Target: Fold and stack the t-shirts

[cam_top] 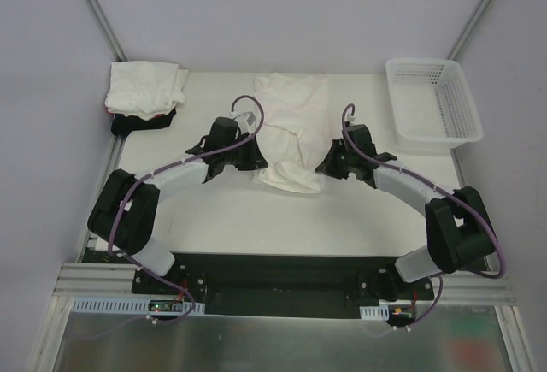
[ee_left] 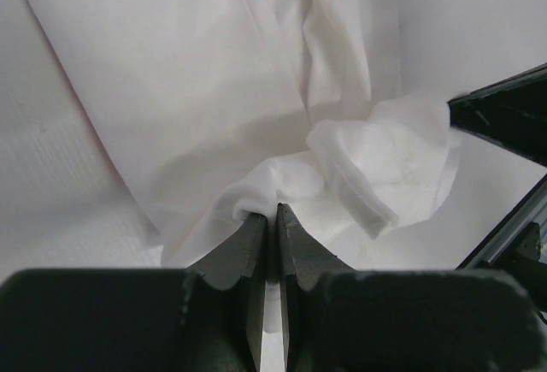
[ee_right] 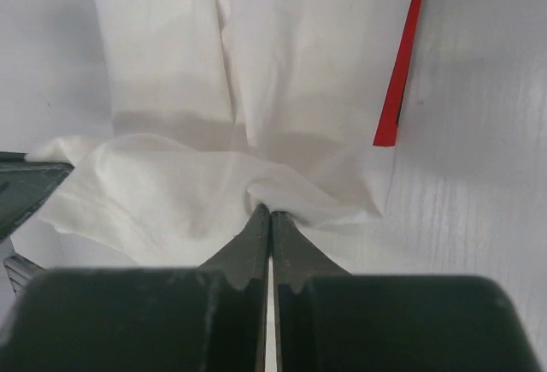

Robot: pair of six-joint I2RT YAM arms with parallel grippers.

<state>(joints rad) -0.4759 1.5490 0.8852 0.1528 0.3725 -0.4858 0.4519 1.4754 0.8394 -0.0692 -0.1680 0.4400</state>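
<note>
Nearest to us, both arms rise from a black base plate [cam_top: 282, 274] bolted along the near edge, and beyond it the table [cam_top: 256, 218] spreads out matte white and faintly textured. Over this surface the two arms curve inward toward the middle. The left gripper [ee_left: 269, 211] is clenched, its dark fingers pinching a bunched fold at the near edge of the white t-shirt [cam_top: 295, 120]. The right gripper [ee_right: 267, 209] is likewise clamped tight on a puckered ridge of the same cloth, on the other side. Between them the near end of the shirt is crumpled and slightly lifted, while the rest runs away from us, lying in long soft creases toward the far edge of the table. In the right wrist view we see a red strip [ee_right: 395, 81] showing at the shirt's right-hand edge; we cannot tell what it is. Farther off, in the far left corner, sits a stack of white shirts [cam_top: 145, 88] with a black shirt [cam_top: 141, 121] underneath. In the far right corner stands a white mesh basket [cam_top: 432, 103]. Behind everything, pale grey walls [cam_top: 282, 13] close the space, and two metal posts [cam_top: 96, 8] slant upward from the table's far corners.
</note>
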